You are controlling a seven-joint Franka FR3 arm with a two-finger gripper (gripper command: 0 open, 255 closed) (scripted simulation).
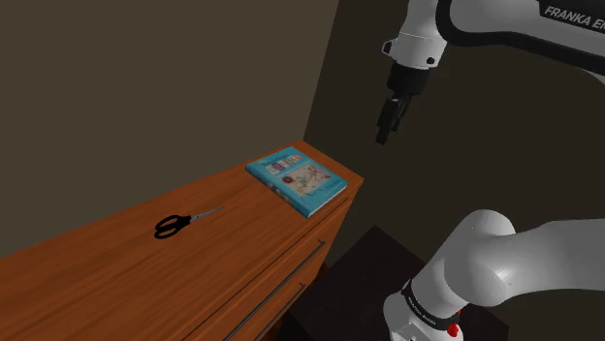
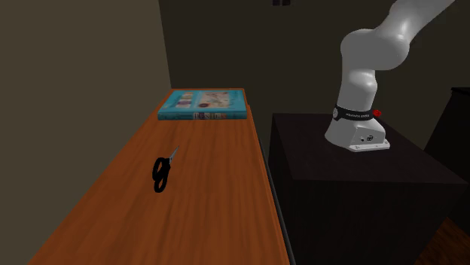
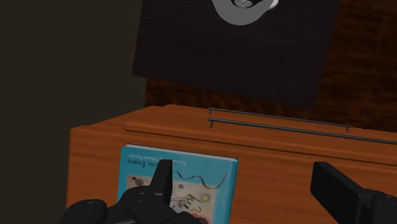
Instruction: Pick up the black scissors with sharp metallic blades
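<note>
Gripper (image 1: 386, 131) up high, fingers spread and grasping nothing.
Lower down I see the teal book (image 3: 178, 184) at the end of the wooden cabinet (image 1: 97, 281); farther along the top lie the black scissors (image 1: 180, 224), well apart from the book.

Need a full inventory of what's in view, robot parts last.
scissors: one, black handles with grey blades, lying flat mid-way along the cabinet top, apart from the book
book: one, teal cover, flat at the cabinet top's end nearest the wall corner
cabinet: one, brown wood, against the dark wall beside the stand
stand: one, black box, next to the cabinet, carrying the arm's base
arm: one, white with dark joints, rising from the stand
claw: one, black, open, in the air above the book end, touching nothing
</note>
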